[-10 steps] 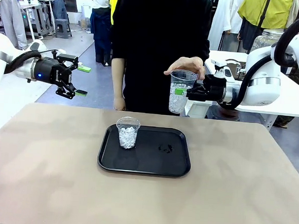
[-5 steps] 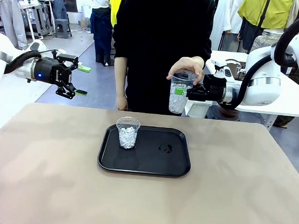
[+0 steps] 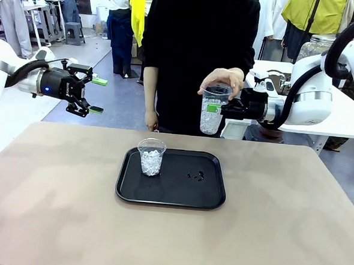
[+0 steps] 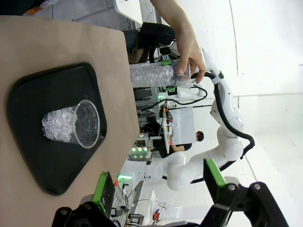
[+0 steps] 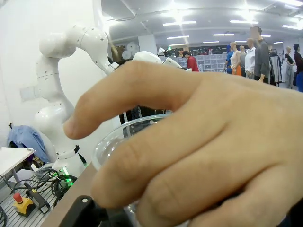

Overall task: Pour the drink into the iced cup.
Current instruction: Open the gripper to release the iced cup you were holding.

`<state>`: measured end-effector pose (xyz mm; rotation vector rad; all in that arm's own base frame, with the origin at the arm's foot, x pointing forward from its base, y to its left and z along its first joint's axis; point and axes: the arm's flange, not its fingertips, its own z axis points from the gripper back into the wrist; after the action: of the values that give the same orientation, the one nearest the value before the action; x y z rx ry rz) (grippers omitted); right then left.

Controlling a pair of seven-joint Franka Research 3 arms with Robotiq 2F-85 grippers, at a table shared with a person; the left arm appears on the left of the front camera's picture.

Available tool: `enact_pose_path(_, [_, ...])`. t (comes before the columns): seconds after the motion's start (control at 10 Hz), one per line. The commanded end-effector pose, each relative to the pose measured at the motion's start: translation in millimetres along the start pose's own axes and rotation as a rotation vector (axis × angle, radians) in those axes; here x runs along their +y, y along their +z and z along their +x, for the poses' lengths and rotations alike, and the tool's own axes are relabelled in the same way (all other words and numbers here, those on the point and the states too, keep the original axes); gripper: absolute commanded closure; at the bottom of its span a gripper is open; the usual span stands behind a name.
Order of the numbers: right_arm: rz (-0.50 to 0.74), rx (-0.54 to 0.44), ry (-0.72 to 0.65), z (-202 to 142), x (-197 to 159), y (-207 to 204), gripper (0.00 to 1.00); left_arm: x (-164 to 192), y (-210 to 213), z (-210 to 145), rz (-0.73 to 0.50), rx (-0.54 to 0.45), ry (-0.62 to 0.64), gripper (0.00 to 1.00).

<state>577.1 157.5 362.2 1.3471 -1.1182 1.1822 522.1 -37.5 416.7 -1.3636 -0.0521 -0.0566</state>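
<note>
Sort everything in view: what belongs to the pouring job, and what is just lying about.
Job: iced cup on the black tray; second clear cup of ice, in the shut right gripper, a person's hand over its rim.
Lying about: left gripper, open, raised at the side; tan table.

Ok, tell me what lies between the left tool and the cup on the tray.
Nothing: in the front view, bare table and the tray rim separate the left tool from the cup.
</note>
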Motion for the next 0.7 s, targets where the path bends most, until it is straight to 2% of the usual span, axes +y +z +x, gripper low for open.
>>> enact_pose_path(0.0, [-0.003,-0.022,0.021,4.2,2.7,-0.7,0.34,-0.8,0.3,0.2,0.001,-0.002,-0.002,0.00])
enact_pose_path(0.6, [-0.003,-0.022,0.021,4.2,2.7,-0.7,0.34,-0.8,0.3,0.2,0.001,-0.002,-0.002,0.00])
